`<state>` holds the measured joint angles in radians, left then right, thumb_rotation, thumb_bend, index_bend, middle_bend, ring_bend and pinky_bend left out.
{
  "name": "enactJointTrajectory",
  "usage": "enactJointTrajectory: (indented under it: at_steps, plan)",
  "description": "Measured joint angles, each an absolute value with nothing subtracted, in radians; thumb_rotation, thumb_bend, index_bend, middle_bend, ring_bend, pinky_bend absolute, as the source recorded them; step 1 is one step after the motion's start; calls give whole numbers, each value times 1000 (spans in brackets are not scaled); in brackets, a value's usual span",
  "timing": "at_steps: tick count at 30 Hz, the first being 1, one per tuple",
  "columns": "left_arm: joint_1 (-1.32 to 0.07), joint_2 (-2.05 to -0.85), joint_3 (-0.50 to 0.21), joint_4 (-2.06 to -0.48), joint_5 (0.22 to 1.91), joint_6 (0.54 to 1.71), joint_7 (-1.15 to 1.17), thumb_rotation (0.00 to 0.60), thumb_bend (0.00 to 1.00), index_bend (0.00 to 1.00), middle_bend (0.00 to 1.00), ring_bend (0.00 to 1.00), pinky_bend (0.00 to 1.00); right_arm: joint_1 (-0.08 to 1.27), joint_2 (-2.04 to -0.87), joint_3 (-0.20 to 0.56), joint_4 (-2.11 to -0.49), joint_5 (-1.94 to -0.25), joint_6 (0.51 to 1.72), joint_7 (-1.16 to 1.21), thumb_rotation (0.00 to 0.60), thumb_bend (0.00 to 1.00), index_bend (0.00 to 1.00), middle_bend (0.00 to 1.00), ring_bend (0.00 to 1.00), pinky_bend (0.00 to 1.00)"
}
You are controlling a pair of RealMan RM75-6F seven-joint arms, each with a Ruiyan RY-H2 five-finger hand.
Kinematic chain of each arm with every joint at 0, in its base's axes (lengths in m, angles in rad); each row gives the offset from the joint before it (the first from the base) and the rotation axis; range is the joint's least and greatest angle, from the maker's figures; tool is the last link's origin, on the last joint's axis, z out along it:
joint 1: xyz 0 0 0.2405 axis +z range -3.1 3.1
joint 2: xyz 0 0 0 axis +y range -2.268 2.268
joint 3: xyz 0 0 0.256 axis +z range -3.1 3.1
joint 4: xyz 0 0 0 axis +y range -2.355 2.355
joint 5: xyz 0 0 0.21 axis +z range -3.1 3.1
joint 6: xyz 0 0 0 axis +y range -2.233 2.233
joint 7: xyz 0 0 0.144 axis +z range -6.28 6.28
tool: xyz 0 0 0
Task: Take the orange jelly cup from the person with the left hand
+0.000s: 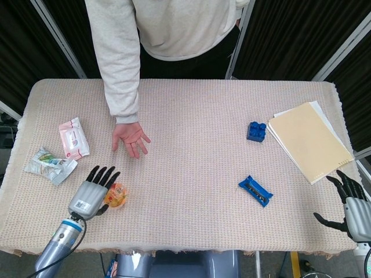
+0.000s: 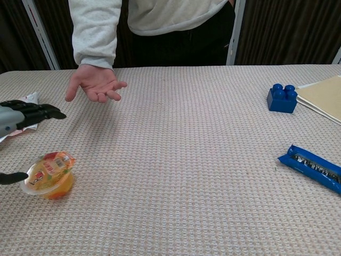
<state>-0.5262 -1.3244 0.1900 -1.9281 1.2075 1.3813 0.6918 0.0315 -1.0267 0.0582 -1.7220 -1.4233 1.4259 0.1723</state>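
The orange jelly cup stands on the tablecloth near the front left, its printed lid up. My left hand is open just left of the cup, fingers spread and off it; the thumb tip nearly reaches the cup's rim. The person's hand hovers palm up and empty, further back over the table. My right hand is open at the table's front right corner, holding nothing.
A pink wipes pack and a crumpled snack bag lie at the left edge. A blue brick, a blue wrapped bar and a tan folder lie on the right.
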Motion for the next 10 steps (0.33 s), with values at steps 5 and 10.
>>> enactJointTrajectory:
  at_steps: [5, 10]
  plan:
    - [-443, -1239, 237, -1934, 1367, 1504, 589, 600, 241, 0, 0, 0, 0, 33, -1031, 57, -1719, -1434, 1429, 161, 600, 75, 142, 0, 0, 0]
    - [-344, -1181, 284, -1867, 1472, 1625, 508, 600, 208, 0, 0, 0, 0, 38, -1037, 56, -1718, -1442, 1427, 149, 600, 75, 139, 0, 0, 0]
